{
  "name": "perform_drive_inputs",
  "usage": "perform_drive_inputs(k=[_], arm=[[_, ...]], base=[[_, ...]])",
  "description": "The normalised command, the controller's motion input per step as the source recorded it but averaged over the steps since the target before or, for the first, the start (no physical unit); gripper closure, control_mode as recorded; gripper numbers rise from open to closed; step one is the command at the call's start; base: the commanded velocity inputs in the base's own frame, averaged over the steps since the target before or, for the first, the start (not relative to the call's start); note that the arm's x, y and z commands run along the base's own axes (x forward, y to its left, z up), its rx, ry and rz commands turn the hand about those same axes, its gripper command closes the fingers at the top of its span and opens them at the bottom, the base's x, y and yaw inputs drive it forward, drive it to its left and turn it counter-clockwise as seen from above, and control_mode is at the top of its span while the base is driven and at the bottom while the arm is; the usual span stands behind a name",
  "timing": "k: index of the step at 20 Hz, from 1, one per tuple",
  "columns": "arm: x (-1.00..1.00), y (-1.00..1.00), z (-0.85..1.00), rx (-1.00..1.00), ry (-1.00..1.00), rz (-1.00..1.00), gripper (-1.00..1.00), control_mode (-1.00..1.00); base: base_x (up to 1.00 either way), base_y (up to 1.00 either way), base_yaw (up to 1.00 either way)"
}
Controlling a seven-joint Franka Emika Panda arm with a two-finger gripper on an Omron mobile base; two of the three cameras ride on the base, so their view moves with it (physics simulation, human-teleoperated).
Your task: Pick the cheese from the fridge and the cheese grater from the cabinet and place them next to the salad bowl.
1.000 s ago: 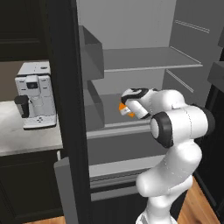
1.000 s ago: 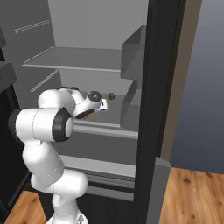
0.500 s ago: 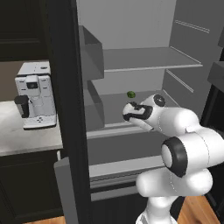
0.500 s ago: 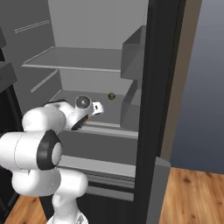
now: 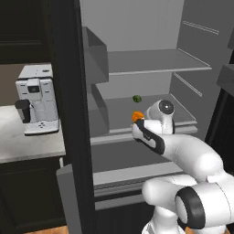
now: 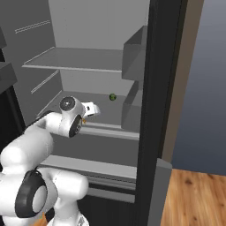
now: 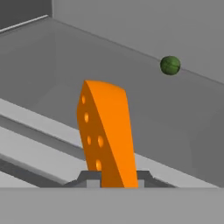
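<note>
The gripper [image 7: 114, 177] is nearly closed, its 2 fingers clamped on the base of the cheese [image 7: 107, 133], which stands up orange between them. In the left base view the cheese [image 5: 137, 116] sits at the hand's tip, just above the front edge of the fridge [image 5: 151, 64] shelf. A small green ball [image 7: 170, 65] rests farther back on that shelf.

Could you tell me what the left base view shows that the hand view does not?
Left base view alone: a coffee machine on the counter, the fridge's dark door and upper shelf.
Hand view alone: the holes in the cheese and the gripper shut on it.
Both: the cheese and a small green ball farther back on the shelf.
</note>
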Motion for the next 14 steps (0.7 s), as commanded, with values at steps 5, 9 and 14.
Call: perform_drive_inputs(k=[5,9,14], arm=[[-0.44,0.00,0.56,0.00,0.00,-0.08,1.00,-1.00],[-0.53,0.00,0.49,0.05,0.05,-0.10,1.00,-1.00],[-0.57,0.00,0.43,0.03,0.02,-0.06,1.00,-1.00]], base=[[0.00,0.00,0.00],[0.00,0.00,0.00],[0.00,0.00,0.00]])
